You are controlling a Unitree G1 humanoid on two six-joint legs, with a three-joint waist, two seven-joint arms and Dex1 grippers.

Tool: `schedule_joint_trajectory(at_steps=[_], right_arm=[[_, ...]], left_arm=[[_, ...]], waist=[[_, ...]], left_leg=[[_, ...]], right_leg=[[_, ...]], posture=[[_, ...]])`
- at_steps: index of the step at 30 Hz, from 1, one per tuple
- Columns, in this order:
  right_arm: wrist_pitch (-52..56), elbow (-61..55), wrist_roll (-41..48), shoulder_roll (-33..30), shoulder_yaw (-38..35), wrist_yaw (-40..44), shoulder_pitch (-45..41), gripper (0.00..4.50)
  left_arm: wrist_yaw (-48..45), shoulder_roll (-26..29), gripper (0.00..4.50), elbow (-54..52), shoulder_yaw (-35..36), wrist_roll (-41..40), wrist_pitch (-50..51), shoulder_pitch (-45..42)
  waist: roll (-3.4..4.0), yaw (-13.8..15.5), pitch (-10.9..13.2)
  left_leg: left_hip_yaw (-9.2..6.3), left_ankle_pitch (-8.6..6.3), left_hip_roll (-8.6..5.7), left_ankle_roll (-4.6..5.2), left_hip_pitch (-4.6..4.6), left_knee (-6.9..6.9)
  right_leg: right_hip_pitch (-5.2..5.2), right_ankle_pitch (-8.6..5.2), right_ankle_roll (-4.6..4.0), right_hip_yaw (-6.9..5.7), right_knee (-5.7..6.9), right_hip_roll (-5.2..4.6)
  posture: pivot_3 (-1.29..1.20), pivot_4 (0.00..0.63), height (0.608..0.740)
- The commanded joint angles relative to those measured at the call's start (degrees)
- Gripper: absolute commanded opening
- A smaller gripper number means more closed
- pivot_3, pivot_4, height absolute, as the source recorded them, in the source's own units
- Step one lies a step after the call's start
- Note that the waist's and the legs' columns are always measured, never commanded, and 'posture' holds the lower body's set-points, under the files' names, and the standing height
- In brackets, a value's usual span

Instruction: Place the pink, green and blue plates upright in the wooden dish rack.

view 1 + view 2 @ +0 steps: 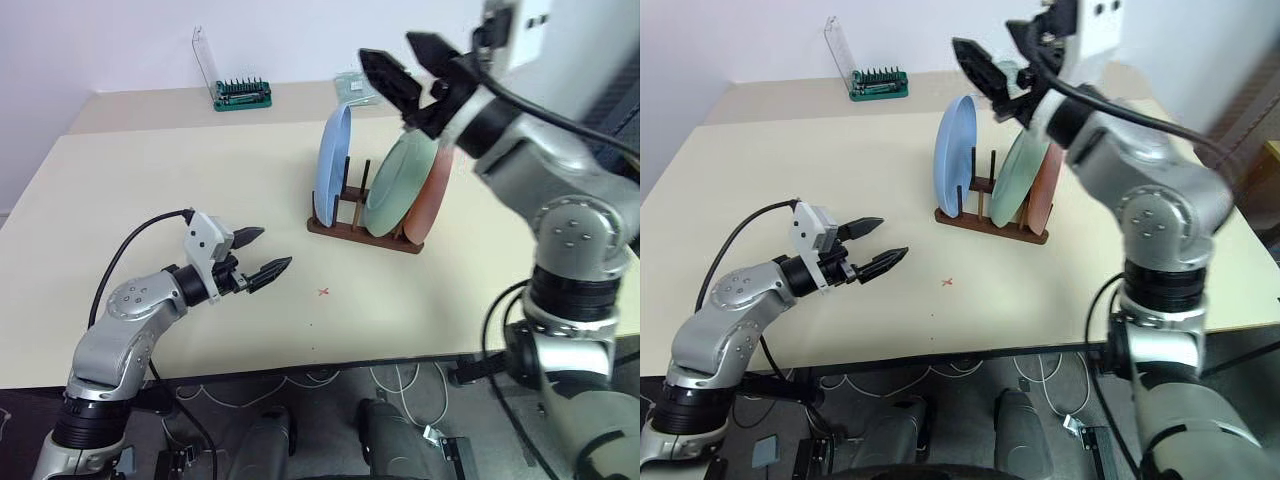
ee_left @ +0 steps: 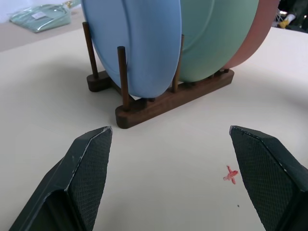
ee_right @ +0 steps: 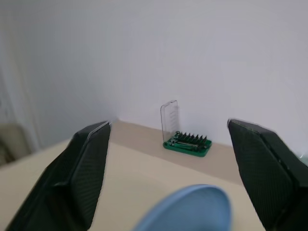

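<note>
In the left eye view, the left gripper [image 1: 258, 258] is being held nearest, spread and empty, low over the table [image 1: 150, 180], well apart from the rack [image 1: 362, 232]. The blue plate [image 1: 334, 165], green plate [image 1: 400, 183] and pink plate [image 1: 433, 200] are standing upright in it. The right gripper [image 1: 412, 62] is being held above them, spread, gripping nothing.

In the left wrist view, the plates are looking light, stiff and smooth; the rim is judged the best hold.

In the right wrist view, the blue rim is lying below the parted fingers.
</note>
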Motion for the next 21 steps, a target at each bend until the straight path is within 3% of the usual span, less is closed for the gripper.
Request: schedule_joint_trajectory(at_steps=[1, 5, 9, 21], right_arm=[[-1.4, -4.5, -2.6, -9.1, -3.0, 9.8, 5.9, 2.1], [-2.0, -9.3, -6.7, -20.8, -3.0, 19.1, 17.9, 0.06], [-1.5, -14.2, -8.3, -22.3, -1.5, 19.7, 24.2, 0.06], [-2.5, -12.3, -22.4, -23.0, 5.6, 19.3, 27.6, 0.06]], left_arm=[[-0.9, -0.2, 4.02, 0.3, -0.3, 0.3, -1.3, -1.2], [-2.5, -0.6, 4.02, 3.1, -1.7, 0.8, -2.1, -3.4], [-3.8, -1.1, 4.02, 5.0, -2.6, 1.3, -2.7, -5.2], [-4.5, -1.2, 4.02, 4.9, -2.4, 1.5, -2.6, -5.0]], waist=[[-0.01, 0.3, 0.0], [-0.03, 1.1, 0.0], [-0.04, 0.9, 0.0], [-0.1, 1.3, 0.1]], left_leg=[[0.05, -0.01, -0.01, 0.01, 0.0, 0.01], [0.13, -0.03, 0.0, 0.05, -0.03, 0.07], [0.18, -0.04, 0.03, 0.05, -0.04, 0.1], [0.15, -0.04, -0.02, 0.05, -0.12, 0.17]], right_leg=[[0.0, 0.0, 0.0, 0.01, -0.01, -0.04], [0.01, -0.09, -0.07, 0.02, -0.08, -0.06], [0.0, -0.09, -0.07, 0.02, -0.09, -0.07], [-0.01, -0.11, -0.09, 0.02, -0.11, -0.12]], posture=[[0.0, 0.15, 0.74], [0.0, 0.15, 0.74], [0.0, 0.15, 0.74], [0.0, 0.15, 0.74]])
